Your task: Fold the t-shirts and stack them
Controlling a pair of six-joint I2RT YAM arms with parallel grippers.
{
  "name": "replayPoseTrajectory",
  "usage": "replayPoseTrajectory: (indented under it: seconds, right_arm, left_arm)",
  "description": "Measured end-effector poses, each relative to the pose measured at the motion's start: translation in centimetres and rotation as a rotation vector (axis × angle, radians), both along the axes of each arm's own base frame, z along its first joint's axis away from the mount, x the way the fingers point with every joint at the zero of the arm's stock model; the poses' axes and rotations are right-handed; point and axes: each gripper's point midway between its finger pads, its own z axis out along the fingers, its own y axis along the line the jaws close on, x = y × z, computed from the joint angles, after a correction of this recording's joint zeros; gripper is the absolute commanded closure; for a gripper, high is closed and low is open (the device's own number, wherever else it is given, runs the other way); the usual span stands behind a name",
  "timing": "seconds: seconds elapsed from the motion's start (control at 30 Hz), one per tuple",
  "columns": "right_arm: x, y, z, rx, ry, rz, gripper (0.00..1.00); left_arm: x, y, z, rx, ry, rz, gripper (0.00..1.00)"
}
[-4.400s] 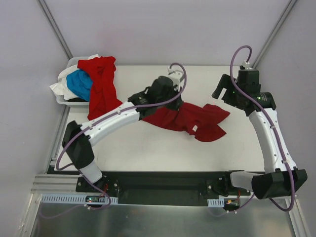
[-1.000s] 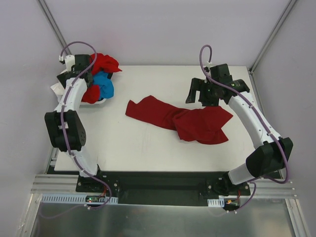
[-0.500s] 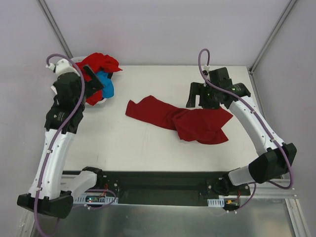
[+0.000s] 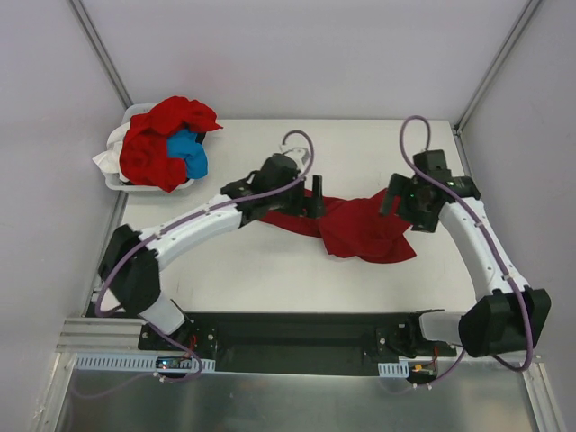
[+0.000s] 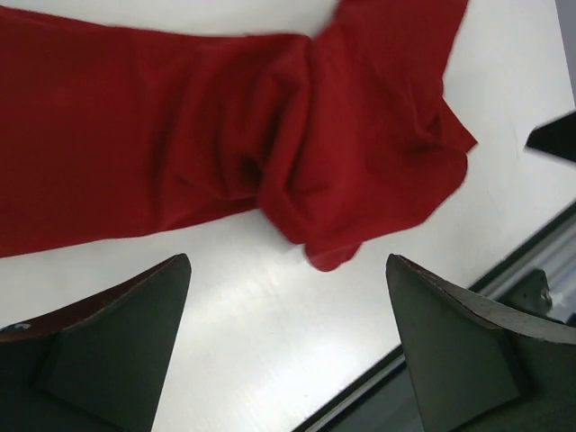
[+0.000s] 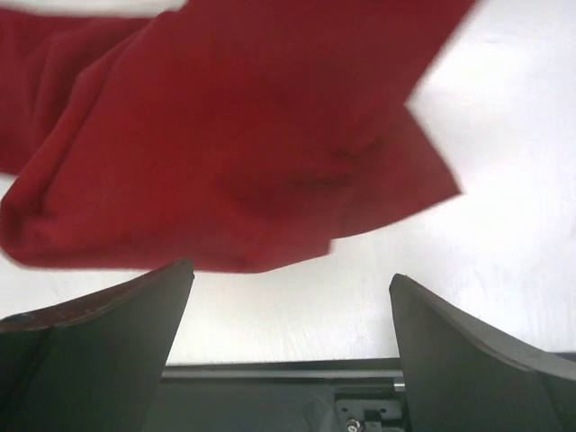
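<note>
A deep-red t-shirt (image 4: pixel 360 229) lies crumpled and stretched across the middle of the white table (image 4: pixel 225 265). My left gripper (image 4: pixel 306 202) hovers over its left end, jaws open and empty. In the left wrist view the red t-shirt (image 5: pixel 225 135) fills the top, and the left gripper (image 5: pixel 288 270) has only bare table between its fingers. My right gripper (image 4: pixel 400 202) hangs over the shirt's right end, also open. The right wrist view shows the red t-shirt (image 6: pixel 234 144) above the empty right gripper (image 6: pixel 292 279). More red t-shirts (image 4: pixel 157 144) and a bright blue one (image 4: pixel 186 153) are heaped at back left.
The heap sits in a white bin (image 4: pixel 115 180) at the table's back left corner, with white cloth hanging over its left side. Grey walls and metal posts close in the table. A black rail (image 4: pixel 297 328) runs along the near edge between the arm bases.
My left arm has swung from the bin at back left to the middle, over the shirt's left end. My right gripper has shifted right and nearer, over the shirt's right end.
</note>
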Motion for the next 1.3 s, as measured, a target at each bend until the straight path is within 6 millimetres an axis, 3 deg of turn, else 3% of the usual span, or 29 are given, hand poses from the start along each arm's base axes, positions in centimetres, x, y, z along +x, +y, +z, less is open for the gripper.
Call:
replayPoseTrajectory:
  seconds: [0.1, 0.23, 0.33, 0.37, 0.47, 0.5, 0.57, 0.63, 0.73, 0.83, 1.0, 1.1, 1.17, 1.27, 1.3]
  right_arm:
    - [-0.6, -3.3, 0.5, -0.016, -0.028, -0.124, 0.04]
    - [-1.5, -3.3, 1.7, -0.006, -0.083, -0.126, 0.04]
    - [-2.1, -3.1, 1.0, -0.009, -0.068, -0.117, 0.04]
    - [-2.3, -3.1, 0.7, -0.011, -0.058, -0.114, 0.04]
    - [-2.5, -3.0, 0.7, -0.02, -0.062, -0.102, 0.04]
    - [-2.5, -2.9, 1.0, -0.026, -0.075, -0.091, 0.04]
    - [-2.7, -2.2, 1.4, -0.036, -0.101, -0.052, 0.04]
    - [-2.8, -0.6, 1.7, -0.042, -0.127, 0.021, 0.04]
    - [-2.9, 3.0, 2.1, -0.028, -0.174, 0.162, 0.04]
    - [-3.1, 7.4, 3.1, 0.021, -0.25, 0.314, 0.04]
    - [-1.8, 11.3, 6.3, 0.083, -0.358, 0.397, 0.04]
    - [-0.4, 12.1, 8.6, 0.088, -0.407, 0.382, 0.04]
    - [0.5, 12.0, 9.8, 0.074, -0.43, 0.343, 0.04]
    - [0.9, 10.6, 10.6, 0.03, -0.43, 0.264, 0.04]
    - [0.8, 9.8, 10.4, 0.012, -0.417, 0.23, 0.04]
  left_arm:
    - [-1.4, -3.8, -3.3, -0.019, 0.101, -0.08, 0.18]
    - [-2.4, -5.5, -5.9, -0.039, 0.211, -0.053, 0.21]
    - [-2.3, -7.0, -6.7, -0.089, 0.26, -0.007, 0.45]
    - [-2.0, -7.6, -6.9, -0.105, 0.272, 0.009, 0.58]
    - [-0.8, -8.7, -7.9, -0.125, 0.292, 0.056, 0.77]
    - [-0.4, -8.6, -8.2, -0.121, 0.284, 0.073, 0.99]
    - [0.2, -7.9, -8.0, -0.12, 0.268, 0.12, 1.0]
    - [0.8, -6.1, -6.8, -0.139, 0.24, 0.17, 1.0]
    - [2.0, -0.8, -3.3, -0.168, 0.164, 0.307, 1.0]
    - [2.3, 5.4, 2.6, -0.207, 0.004, 0.463, 1.0]
    - [-0.6, 11.0, 12.5, -0.277, -0.236, 0.513, 1.0]
    - [-0.9, 11.5, 16.0, -0.271, -0.307, 0.493, 1.0]
    - [-0.2, 10.0, 16.9, -0.247, -0.318, 0.46, 1.0]
    - [1.6, 5.7, 15.4, -0.194, -0.271, 0.383, 1.0]
    - [2.8, 3.2, 13.7, -0.155, -0.234, 0.354, 1.0]
